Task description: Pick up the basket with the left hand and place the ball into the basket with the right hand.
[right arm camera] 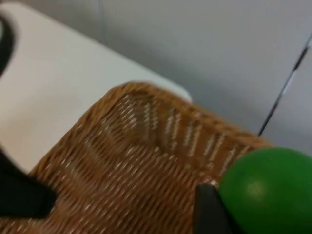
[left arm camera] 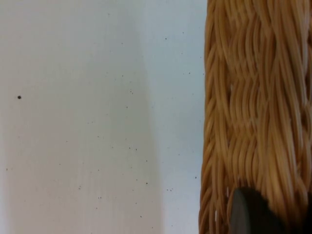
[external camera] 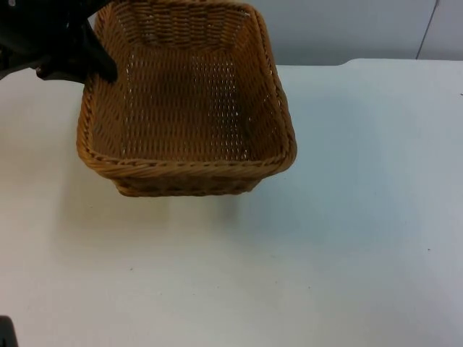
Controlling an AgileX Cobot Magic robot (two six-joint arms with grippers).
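Observation:
A brown wicker basket [external camera: 188, 168] hangs tilted above the white table [external camera: 325, 253] and casts a shadow beneath it. Nothing lies inside it. My left gripper [external camera: 90, 61] is shut on the rim at the basket's left wall, near the far corner. In the left wrist view the woven wall [left arm camera: 253, 122] runs beside one black fingertip [left arm camera: 246, 212]. My right gripper [right arm camera: 253, 214] is shut on a green ball [right arm camera: 270, 187], with one black fingertip [right arm camera: 207, 212] against the ball's side. It holds the ball above the basket's far corner [right arm camera: 136, 161], near the rim.
The grey partition wall [external camera: 347, 29] stands behind the table's far edge. A small black object [external camera: 6, 332] sits at the near left corner. The left arm [right arm camera: 19, 195] shows dark beside the basket in the right wrist view.

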